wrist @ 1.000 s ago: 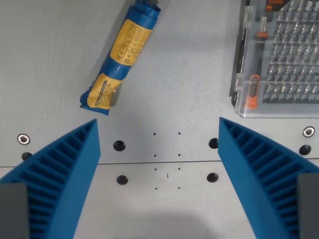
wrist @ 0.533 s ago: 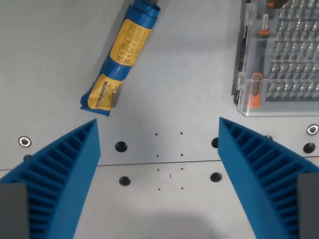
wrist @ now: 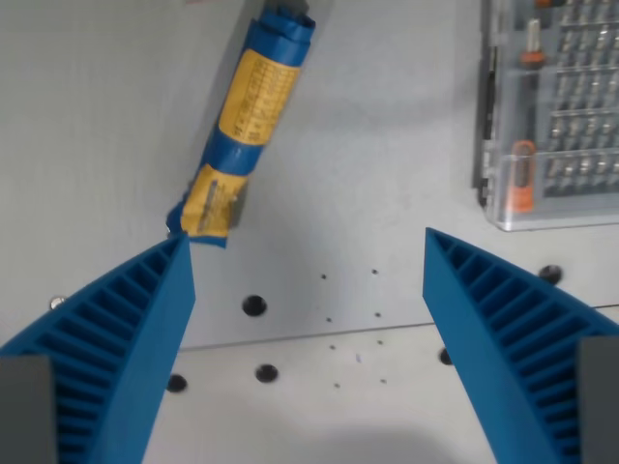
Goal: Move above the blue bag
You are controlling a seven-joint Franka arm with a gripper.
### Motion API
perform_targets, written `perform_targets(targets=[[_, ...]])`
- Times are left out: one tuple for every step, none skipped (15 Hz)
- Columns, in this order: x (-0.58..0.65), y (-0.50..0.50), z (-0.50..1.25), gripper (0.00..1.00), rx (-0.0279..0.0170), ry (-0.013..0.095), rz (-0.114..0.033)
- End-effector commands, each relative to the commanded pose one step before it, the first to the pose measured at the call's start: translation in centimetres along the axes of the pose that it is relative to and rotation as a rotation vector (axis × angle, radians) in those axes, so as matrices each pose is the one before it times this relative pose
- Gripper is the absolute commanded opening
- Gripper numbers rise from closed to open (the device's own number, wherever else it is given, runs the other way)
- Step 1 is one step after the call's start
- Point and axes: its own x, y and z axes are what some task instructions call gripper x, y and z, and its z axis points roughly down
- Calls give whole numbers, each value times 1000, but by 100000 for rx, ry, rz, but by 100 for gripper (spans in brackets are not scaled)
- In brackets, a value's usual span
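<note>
Lying aslant, blue bag with illegible yellow label; fingers wide apart, empty.

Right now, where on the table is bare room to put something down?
Bare table lies between the blue bag and the clear case, and left of the bag. The open hand hangs over the bolt holes.

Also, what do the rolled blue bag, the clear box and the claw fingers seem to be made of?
Blue bag: probably thin plastic film, slightly glossy, crumpled at its ends, with a yellow printed label.
Clear box: likely hard transparent plastic; metal bits show through it.
Claw fingers: seemingly matte blue plastic, ribbed, perhaps printed.
</note>
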Motion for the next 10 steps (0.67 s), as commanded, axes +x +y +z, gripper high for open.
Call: perform_targets(targets=[[-366,-543,1285,100,1070,8665,17805],[-48,-105,430,100,9,231,1539],[-51,-107,437,100,47,442,1862],[-47,-112,444,100,54,37,2379],[-43,-119,452,100,91,25,1770],[-39,-127,460,100,51,130,1231],[-36,-131,472,100,-272,-320,2087],[-33,-131,480,100,-185,-36,1768],[-30,-131,484,100,-7,147,2019],[-30,-127,490,100,100,-146,1671]])
